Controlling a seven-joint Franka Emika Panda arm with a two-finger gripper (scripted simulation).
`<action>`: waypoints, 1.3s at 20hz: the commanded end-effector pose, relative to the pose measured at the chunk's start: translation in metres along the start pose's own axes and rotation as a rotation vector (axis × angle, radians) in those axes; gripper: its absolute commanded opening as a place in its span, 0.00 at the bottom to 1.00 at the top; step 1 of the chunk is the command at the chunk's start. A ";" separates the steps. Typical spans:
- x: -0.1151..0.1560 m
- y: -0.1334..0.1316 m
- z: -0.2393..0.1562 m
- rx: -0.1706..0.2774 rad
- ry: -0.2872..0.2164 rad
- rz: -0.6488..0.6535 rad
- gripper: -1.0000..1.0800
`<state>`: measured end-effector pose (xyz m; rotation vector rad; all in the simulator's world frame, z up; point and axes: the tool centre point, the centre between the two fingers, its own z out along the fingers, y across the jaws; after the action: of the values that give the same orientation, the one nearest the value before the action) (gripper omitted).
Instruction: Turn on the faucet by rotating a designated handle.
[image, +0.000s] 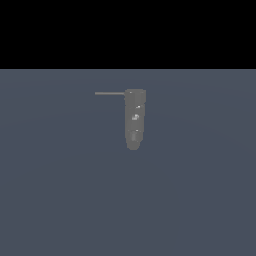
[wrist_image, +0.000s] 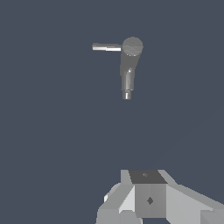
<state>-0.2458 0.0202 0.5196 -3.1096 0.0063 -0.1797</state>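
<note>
The faucet is a dull grey rounded column with pale specks, tapering to its lower end, standing on the blue-grey floor. The handle is a thin grey rod sticking out from the column's wider end toward the exterior view's left. In the wrist view the faucet shows from above with its round cap, and the handle points sideways from it. Only the grey-white body of my gripper shows at the picture's edge, well apart from the faucet. Its fingers are not clear enough to tell open from shut. The arm is not in the exterior view.
The flat blue-grey floor spreads around the faucet. A black band fills the top of the exterior view.
</note>
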 end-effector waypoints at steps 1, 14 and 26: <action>0.000 0.000 0.000 0.000 0.000 0.000 0.00; 0.011 -0.019 0.019 -0.006 -0.004 0.088 0.00; 0.047 -0.061 0.068 -0.019 -0.014 0.313 0.00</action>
<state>-0.1977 0.0773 0.4655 -3.0810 0.4428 -0.1529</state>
